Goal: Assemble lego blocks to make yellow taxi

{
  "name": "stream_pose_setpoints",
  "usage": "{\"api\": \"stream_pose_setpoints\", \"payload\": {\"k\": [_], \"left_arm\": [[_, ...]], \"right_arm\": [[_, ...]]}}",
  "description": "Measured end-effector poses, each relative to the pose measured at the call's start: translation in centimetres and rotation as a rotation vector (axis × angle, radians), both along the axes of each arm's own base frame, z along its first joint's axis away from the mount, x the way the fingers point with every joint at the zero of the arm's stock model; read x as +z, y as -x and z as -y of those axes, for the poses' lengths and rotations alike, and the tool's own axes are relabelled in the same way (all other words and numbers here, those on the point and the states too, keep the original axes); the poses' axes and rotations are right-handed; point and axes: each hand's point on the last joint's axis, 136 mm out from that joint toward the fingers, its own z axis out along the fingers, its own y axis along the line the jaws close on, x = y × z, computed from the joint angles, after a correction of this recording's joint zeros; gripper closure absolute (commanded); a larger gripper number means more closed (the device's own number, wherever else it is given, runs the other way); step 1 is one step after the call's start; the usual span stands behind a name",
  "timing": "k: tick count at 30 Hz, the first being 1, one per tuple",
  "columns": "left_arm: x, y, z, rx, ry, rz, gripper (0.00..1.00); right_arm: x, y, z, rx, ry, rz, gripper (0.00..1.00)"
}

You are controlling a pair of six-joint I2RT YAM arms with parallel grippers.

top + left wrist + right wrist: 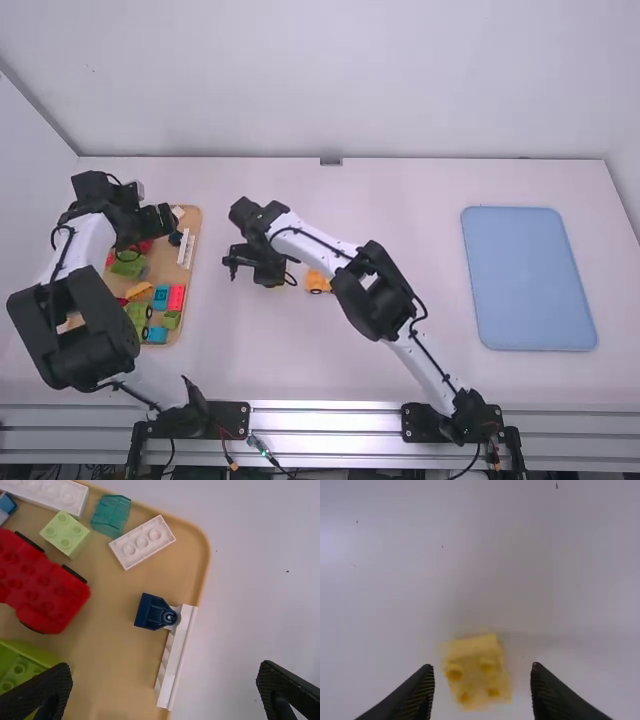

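- Left gripper (pixel 168 221): I have it spread wide above the tray's (pixel 203 552) far end.
- Right gripper (pixel 252 268): fingers apart, yellow block (pixel 479 674) between.

The tray (pixel 196 225) is tan, the mat (pixel 530 280) pale blue.

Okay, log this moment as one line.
left gripper: open, over wooden tray | right gripper: open, at yellow block | orange wheeled piece: on table, nearby
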Motion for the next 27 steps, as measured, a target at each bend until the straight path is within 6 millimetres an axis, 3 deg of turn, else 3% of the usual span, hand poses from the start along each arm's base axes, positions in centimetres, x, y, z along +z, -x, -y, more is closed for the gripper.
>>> {"api": "stream_pose_setpoints", "payload": {"k": [2, 3, 4, 5, 6, 14, 19, 25, 27], "left_arm": [[0.0, 0.0, 0.0, 0.0, 0.0, -0.001, 0.01], [0.0, 0.0, 0.0, 0.0, 0.001, -0.002, 0.01], [0.0, 0.1, 0.0, 0.0, 0.001, -0.003, 0.01], [0.0, 0.1, 0.0, 0.0, 0.001, -0.003, 0.01], [0.0, 0.0, 0.0, 0.0, 0.001, -0.002, 0.01], [0.0, 0.0, 0.0, 0.0, -0.001, 0.001, 0.01], [0.1, -0.2, 0.3, -0.038, -0.005, 0.012, 0.01], [0.8, -0.6, 3.6, -0.27, 0.05, 0.084, 0.01], [1.4, -1.1, 5.5, -0.393, 0.06, 0.137, 0.01]], "right_arm": [[0.0, -0.1, 0.1, -0.002, 0.0, 0.0, 0.42], [0.0, -0.1, 0.1, -0.005, 0.0, -0.001, 0.31], [0.0, -0.1, 0.1, -0.006, 0.0, 0.0, 0.14], [0.0, -0.1, 0.1, -0.004, -0.001, 0.0, 0.05], [0.0, -0.3, 0.0, -0.004, -0.006, 0.004, 0.01], [0.3, -0.8, -0.1, -0.009, -0.016, 0.013, 0.01], [2.4, -1.8, 0.3, -0.035, -0.068, -0.034, 0.01], [4.9, -4.2, 3.2, -0.095, -0.163, -0.126, 0.01], [6.2, -6.1, 5.1, -0.144, -0.204, -0.129, 0.01]]}}
